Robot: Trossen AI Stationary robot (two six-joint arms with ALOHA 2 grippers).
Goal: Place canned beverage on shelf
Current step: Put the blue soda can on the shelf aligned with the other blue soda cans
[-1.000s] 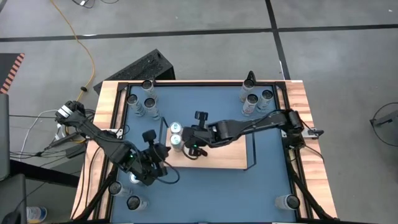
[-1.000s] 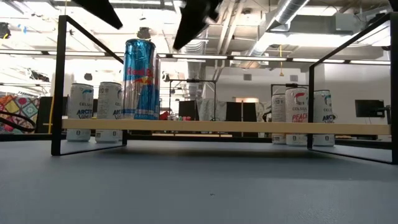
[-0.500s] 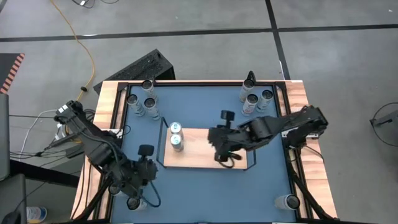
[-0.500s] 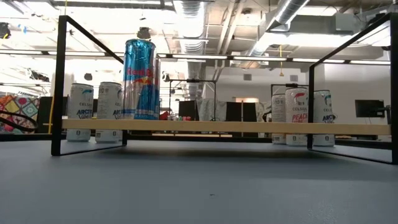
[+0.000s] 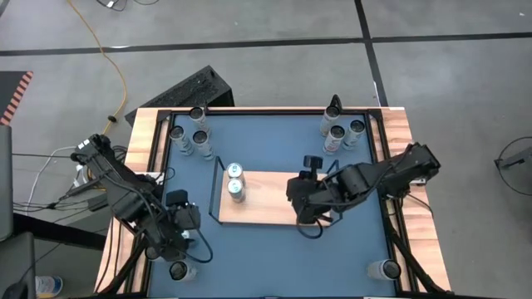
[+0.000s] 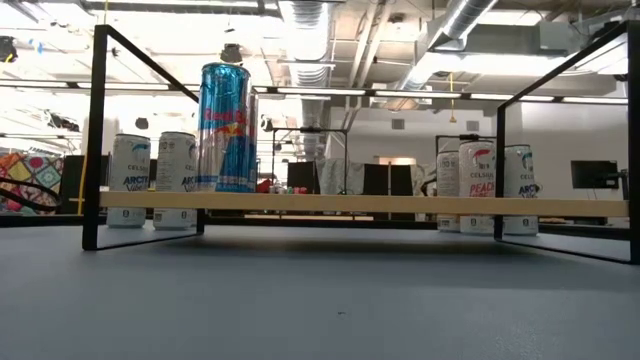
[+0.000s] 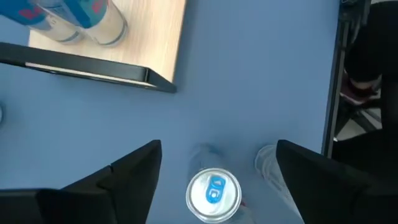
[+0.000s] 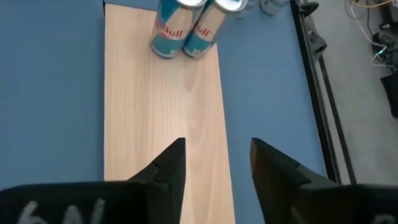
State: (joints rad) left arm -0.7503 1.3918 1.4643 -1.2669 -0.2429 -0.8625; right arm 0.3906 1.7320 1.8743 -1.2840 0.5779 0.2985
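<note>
Between the left fingers (image 7: 134, 171), a can (image 7: 213, 191) stands untouched.

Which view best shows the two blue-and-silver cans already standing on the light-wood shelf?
The right wrist view: both blue-and-silver cans show side by side on the light-wood shelf. The high view gives only their tops, the low view overlaps them, and the left wrist view crops them.

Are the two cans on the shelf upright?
Upright: both Red Bull cans stand on the shelf, tops up; the low view shows them vertical.
</note>
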